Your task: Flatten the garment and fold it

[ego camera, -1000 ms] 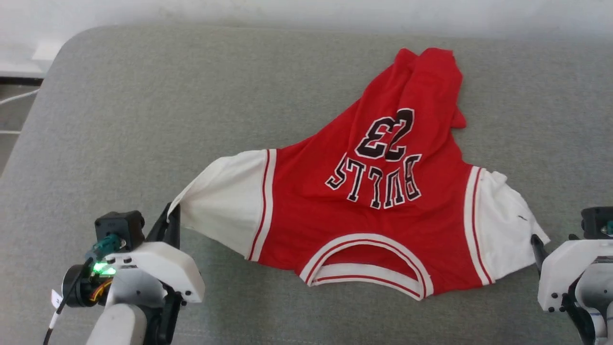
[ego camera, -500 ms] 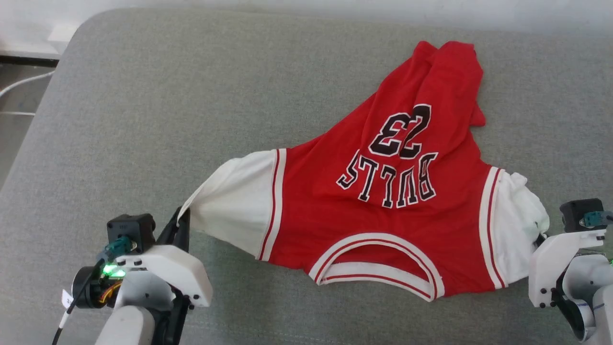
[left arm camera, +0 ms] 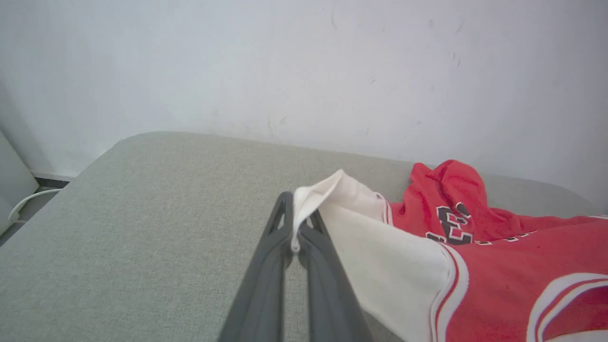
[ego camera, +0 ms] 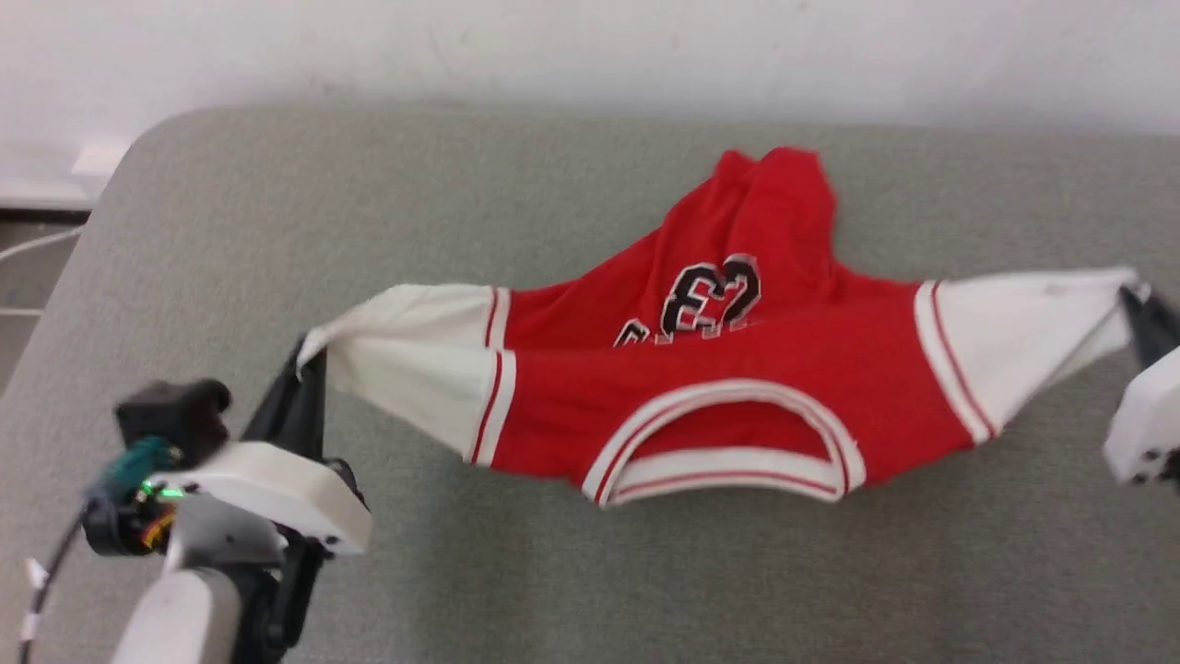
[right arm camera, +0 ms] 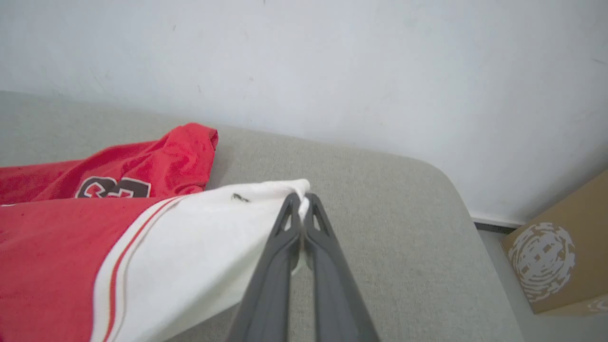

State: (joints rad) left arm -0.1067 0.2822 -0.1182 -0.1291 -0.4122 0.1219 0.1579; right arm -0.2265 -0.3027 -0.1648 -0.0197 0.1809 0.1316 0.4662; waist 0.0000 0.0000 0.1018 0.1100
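Head view shows the garment drawn taut in a line between both hands. Its striped collar opening faces the camera, and this near edge appears raised off the grey fabric worktop. The red hem end lies bunched on the surface farther back, toward the white wall, with part of the black number visible behind the raised edge.

The left hand pinches the tip of one white sleeve, its fingers pressed together on the cloth. The right hand pinches the tip of the other sleeve, at the view's right edge, its fingers likewise closed on the fabric. A cardboard box sits beyond the worktop's rounded corner.
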